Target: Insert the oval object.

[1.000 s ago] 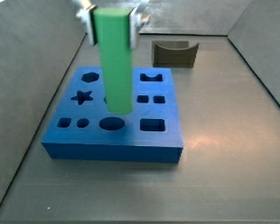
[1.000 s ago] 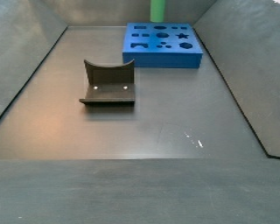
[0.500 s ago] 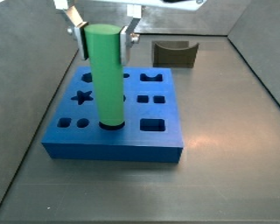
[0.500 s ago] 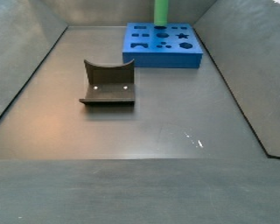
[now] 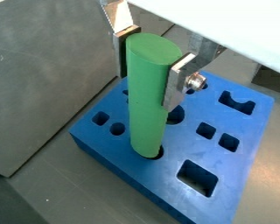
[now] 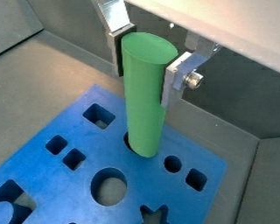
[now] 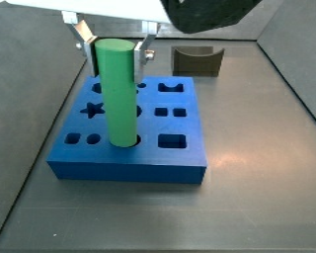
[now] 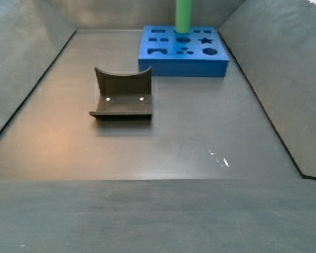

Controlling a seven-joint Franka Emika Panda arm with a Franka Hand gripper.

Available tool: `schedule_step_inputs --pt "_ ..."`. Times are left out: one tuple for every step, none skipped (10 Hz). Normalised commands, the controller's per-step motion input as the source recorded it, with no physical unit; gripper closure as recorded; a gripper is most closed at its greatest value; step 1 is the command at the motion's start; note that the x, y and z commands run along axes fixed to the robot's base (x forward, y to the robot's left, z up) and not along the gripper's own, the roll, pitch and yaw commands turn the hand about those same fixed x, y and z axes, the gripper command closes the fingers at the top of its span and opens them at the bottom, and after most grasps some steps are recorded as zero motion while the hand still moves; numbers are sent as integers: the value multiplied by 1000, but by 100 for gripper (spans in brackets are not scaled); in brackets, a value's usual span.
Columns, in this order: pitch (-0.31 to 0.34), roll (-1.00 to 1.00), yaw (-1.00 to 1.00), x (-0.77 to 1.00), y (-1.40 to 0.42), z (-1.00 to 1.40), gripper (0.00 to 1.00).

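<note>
Here the fingers [image 5: 150, 54] flank the oval object [image 5: 147, 96], apart.

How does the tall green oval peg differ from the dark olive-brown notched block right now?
The tall green oval peg is bright green; the dark olive-brown notched block is dull. The peg stands upright with its lower end at the top of the blue block; the notched block sits low on the floor, apart. The gripper flanks the peg's top; nothing touches the notched block.
</note>
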Motion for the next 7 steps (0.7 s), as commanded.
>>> schedule_step_inputs --pt "26 0 0 183 0 -180 100" --pt "10 0 0 120 0 -214 100" --pt "0 0 0 9 0 -237 100" --pt "-1 0 0 0 0 -274 100" --pt "-34 7 0 0 -6 -311 100" --pt "-69 0 -20 0 -51 -343 100" --pt "-81 0 -11 0 -57 -329 100"
